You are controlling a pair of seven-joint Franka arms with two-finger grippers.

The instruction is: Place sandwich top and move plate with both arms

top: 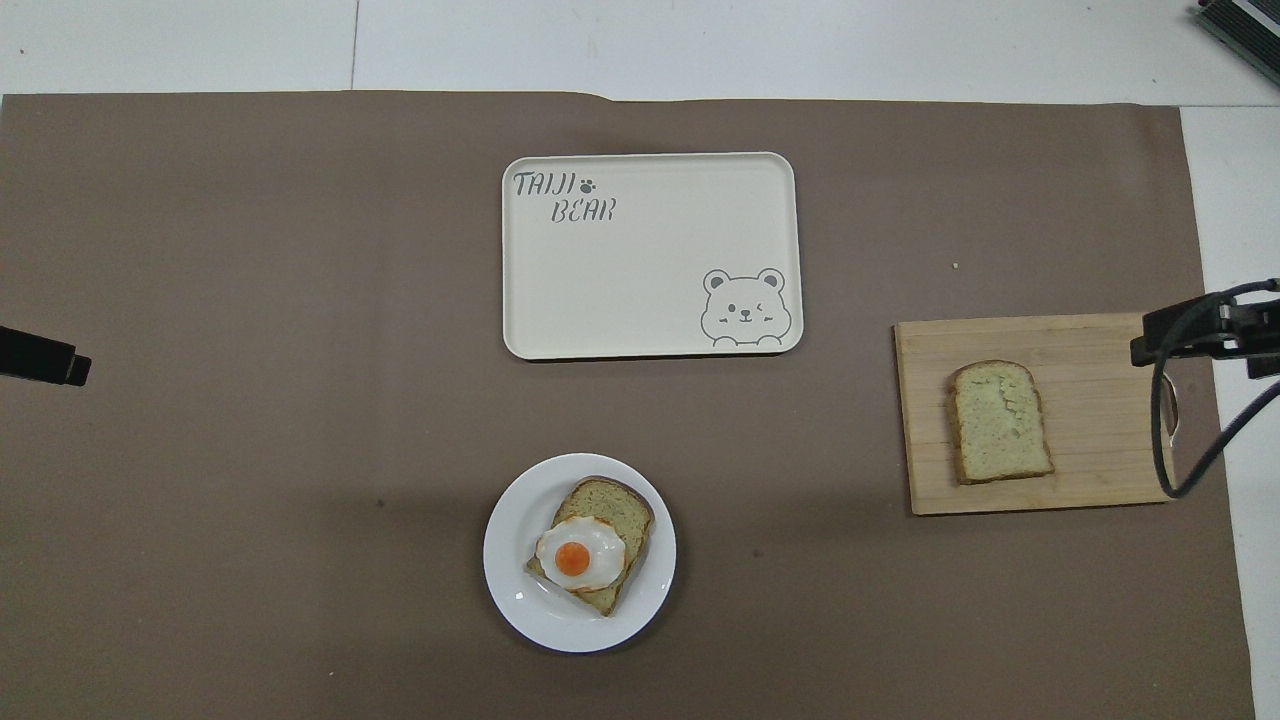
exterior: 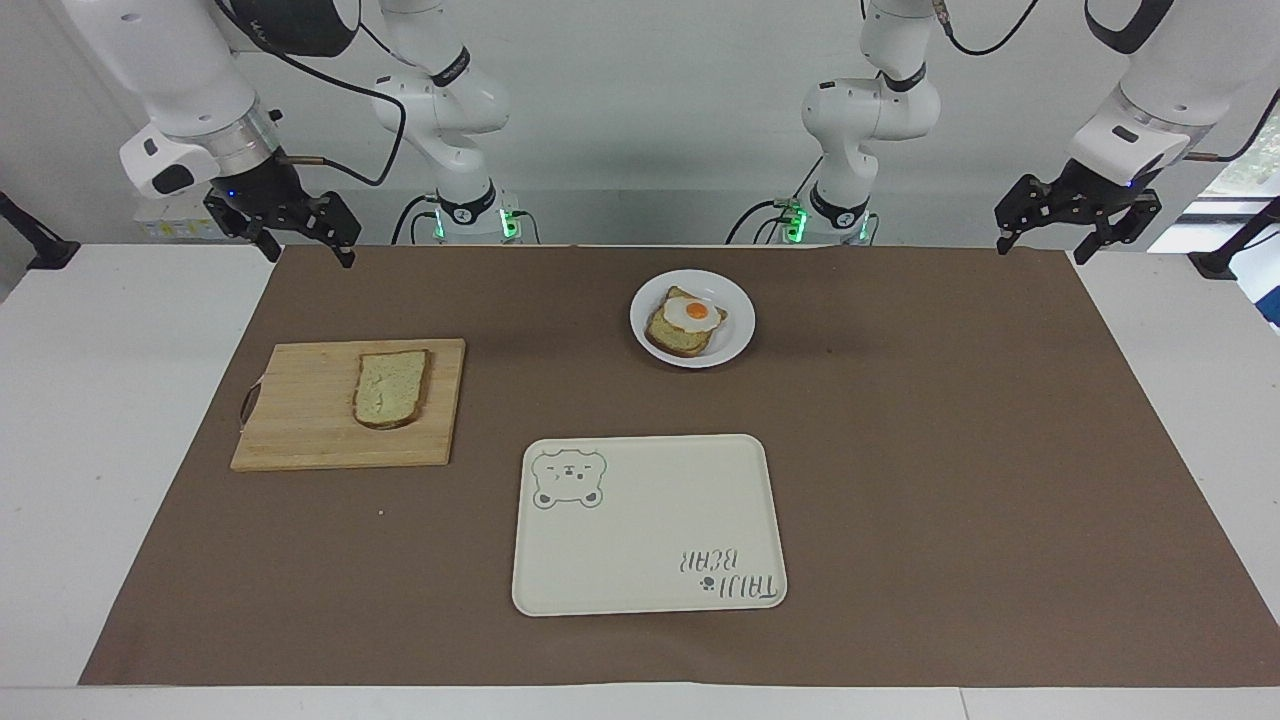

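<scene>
The sandwich top (exterior: 392, 387) (top: 1000, 420), a plain bread slice, lies flat on a wooden cutting board (exterior: 300, 420) (top: 1100, 400) toward the right arm's end of the table. The round white plate (exterior: 738, 335) (top: 510, 540) sits mid-table close to the robots and carries a toast slice with a fried egg (exterior: 692, 316) (top: 578, 556). My right gripper (exterior: 308, 252) (top: 1195, 335) hangs open and empty over the mat's side edge, above the board's edge. At the other end, my left gripper (exterior: 1042, 250) (top: 45, 357) hangs open and empty over the mat's edge.
A cream rectangular tray (exterior: 650, 540) (top: 650, 280) with a bear drawing lies farther from the robots than the plate and holds nothing. A brown mat (exterior: 950, 450) covers most of the white table. The board has a metal handle (exterior: 247, 400) at its outer end.
</scene>
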